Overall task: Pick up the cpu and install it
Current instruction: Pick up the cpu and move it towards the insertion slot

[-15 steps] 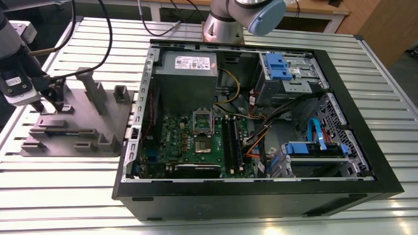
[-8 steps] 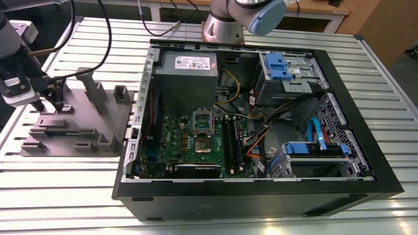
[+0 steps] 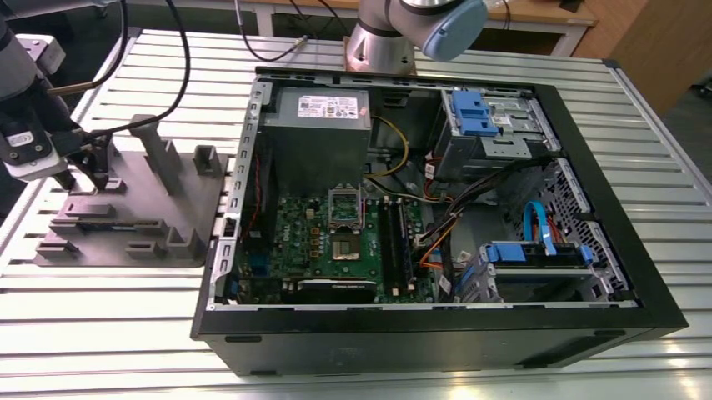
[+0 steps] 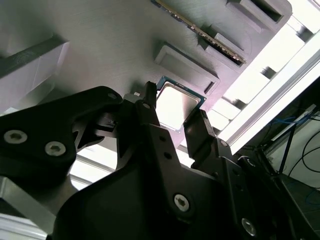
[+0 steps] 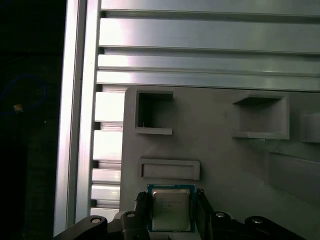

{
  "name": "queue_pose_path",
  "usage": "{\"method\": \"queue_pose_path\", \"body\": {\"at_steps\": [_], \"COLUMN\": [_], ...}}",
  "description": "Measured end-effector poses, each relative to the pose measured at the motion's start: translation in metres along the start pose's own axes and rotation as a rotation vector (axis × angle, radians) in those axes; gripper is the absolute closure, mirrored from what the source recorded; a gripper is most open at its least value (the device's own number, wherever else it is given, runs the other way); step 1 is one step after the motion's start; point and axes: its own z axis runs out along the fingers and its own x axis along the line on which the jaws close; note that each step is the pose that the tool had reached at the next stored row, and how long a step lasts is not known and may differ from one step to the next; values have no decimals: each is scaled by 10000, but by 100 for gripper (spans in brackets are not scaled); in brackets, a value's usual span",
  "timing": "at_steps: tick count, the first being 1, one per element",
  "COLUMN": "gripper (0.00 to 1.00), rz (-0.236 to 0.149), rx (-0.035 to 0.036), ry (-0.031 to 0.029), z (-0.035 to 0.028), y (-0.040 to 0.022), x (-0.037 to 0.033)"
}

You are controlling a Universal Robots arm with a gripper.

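End effector (image 3: 82, 183): narrow, closed on the cpu's (image 5: 170, 210) two sides.
Cpu: flat on the grey tray (image 3: 183, 208), near its edge.
Tray: at 9 o'clock of the open case (image 3: 445, 333) — exterior view.
Room: open counter (image 3: 112, 333) slats beside the tray.

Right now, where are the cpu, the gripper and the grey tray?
cpu (image 5: 171, 212): first wrist view, centre of its metal top plate.
gripper (image 3: 83, 180): exterior view, at its lower tip.
grey tray (image 5: 225, 167): first wrist view, bare flat face between pockets.
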Motion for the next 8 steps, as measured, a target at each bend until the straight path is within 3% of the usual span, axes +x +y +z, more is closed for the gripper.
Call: {"method": "queue_pose_path", "body": {"at_steps": [8], "gripper": [53], "rz": [0], "rx": [0], "ry": [-1], "z": [-113], "y": [6], "x": [2]}}
